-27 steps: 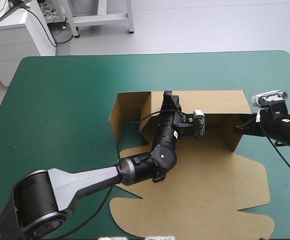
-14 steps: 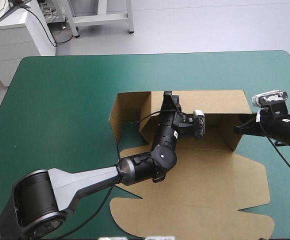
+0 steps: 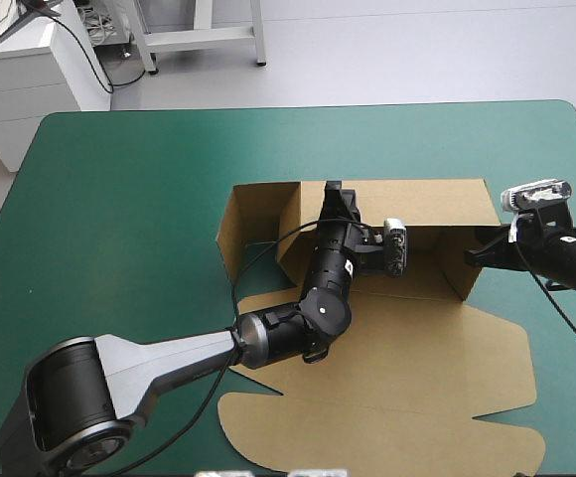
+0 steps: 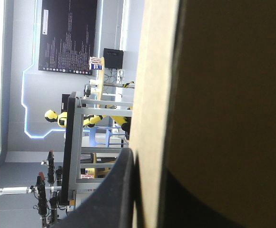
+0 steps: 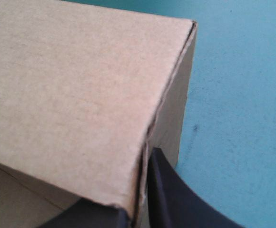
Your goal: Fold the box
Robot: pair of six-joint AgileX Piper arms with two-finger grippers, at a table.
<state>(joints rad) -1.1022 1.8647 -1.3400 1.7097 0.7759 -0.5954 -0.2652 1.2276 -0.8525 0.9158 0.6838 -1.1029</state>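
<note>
A: Over the table, high view first. Logged the box [image 3: 417,204] right of centre on the teal-green cover [image 3: 119,199], well short of the far edge. Shape?

B: Half raised. Noted a long back wall upright, a short side wall upright at each end, and a flap angled inward near the left end. Found the lid [image 3: 417,388] flat on the cover, stretched toward the near edge, with notched and rounded corners. Plain brown board throughout, shaded inside the tray.

A: Grippers?

B: Marked the left gripper [image 3: 336,195] on the front edge of the top panel, left of its middle. Marked the right gripper [image 3: 475,256] at the right side wall, reaching in from outside the box.

A: On to the left wrist view. Any grip?

B: Yes. Saw the brown sheet edge-on, rising straight between the black fingers [image 4: 121,194]: one on the side facing the room, the other a dark mass against the shaded broad face. Clamped on the top panel, all but closed, with only the board's thickness between.

A: Surface there?

B: Pale along the cut edge, darker brown across the broad face.

A: Right wrist view?

B: Filled mostly by an outer corner of the box, with a creased upright fold, slightly ragged, and teal-green cover beyond it. Caught the side wall's edge between that gripper's two fingers [image 5: 169,190], pinched tight on the board, nothing but the sheet between.
</note>
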